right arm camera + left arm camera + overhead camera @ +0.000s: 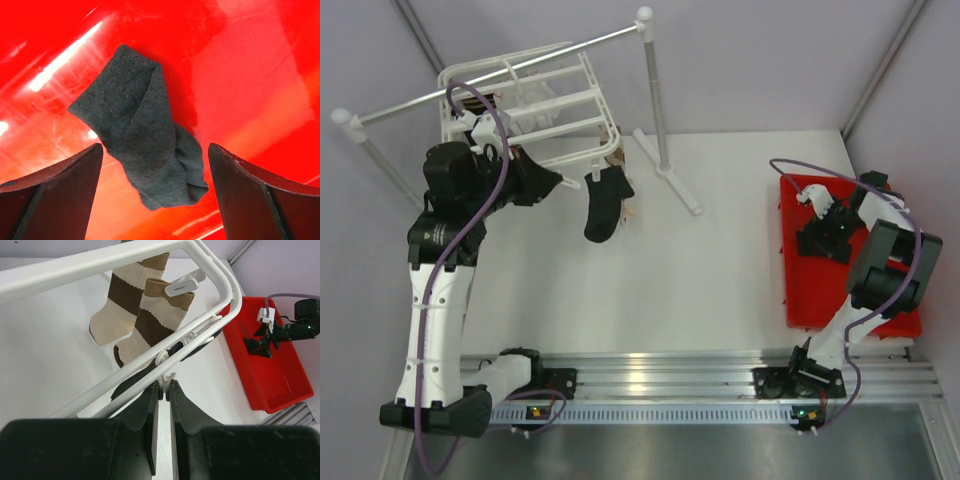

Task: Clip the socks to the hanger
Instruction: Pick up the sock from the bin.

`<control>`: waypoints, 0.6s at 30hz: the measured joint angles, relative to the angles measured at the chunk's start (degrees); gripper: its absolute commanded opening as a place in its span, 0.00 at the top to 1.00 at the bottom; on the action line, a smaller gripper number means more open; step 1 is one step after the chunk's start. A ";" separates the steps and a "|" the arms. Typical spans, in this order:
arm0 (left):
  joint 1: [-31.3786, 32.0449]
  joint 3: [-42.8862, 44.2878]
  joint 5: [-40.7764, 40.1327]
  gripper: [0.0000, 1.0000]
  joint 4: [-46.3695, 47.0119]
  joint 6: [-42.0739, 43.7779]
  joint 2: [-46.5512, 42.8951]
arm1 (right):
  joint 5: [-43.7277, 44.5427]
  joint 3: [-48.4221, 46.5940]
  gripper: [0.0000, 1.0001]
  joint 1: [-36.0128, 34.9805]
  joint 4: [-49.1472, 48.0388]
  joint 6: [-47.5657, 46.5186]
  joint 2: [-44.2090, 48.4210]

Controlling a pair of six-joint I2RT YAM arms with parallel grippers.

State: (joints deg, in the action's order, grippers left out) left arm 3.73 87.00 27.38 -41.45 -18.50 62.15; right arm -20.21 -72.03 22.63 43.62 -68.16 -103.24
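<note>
Squarely between the right gripper's (155,150) spread fingers (60,195), a crumpled black sock (140,130) (in red bin (250,75))

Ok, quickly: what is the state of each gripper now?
Left gripper: shut on a hanger clip.
Right gripper: open above the black sock in the red bin, holding nothing.

The black sock (145,145) is matt knit cloth, the bin (250,75) glossy plastic.

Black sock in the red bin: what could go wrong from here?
The right tool stands open above the folded black sock in the red bin; closing may pinch only one fold, or scrape the bin floor. The left tool is shut beside the hanger, so a pull might swing it.
</note>
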 measured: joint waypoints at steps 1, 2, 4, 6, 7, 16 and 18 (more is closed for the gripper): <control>0.00 0.00 0.00 1.00 0.00 0.00 0.00 | 0.09 0.00 0.14 0.02 -0.11 -1.18 0.00; 0.00 0.00 0.00 1.00 0.00 0.00 0.00 | 0.09 0.00 0.14 0.04 0.00 -2.80 0.02; 0.00 0.00 0.00 1.00 0.00 0.00 0.02 | -0.04 -0.02 0.14 0.04 0.59 -5.84 0.00; 0.00 0.00 0.00 1.00 0.00 0.00 0.02 | -0.39 -0.07 0.13 0.02 1.70 -9.49 0.00; 0.00 0.00 0.00 1.00 0.00 0.02 0.07 | -0.52 -0.09 0.13 -0.04 2.25 -10.73 0.00; 0.00 0.00 0.00 1.00 -0.07 0.24 0.63 | -1.62 -1.60 0.17 -1.29 3.80 -15.72 -3.13; 0.00 0.00 -0.02 1.00 -0.07 0.28 0.76 | -1.99 -1.57 0.29 -1.73 3.91 -16.09 -3.63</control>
State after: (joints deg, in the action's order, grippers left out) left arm 3.73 87.00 27.35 -41.52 -18.22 62.92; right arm -22.20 -73.60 20.91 47.53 -84.25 -106.87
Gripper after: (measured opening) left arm 0.159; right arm 0.801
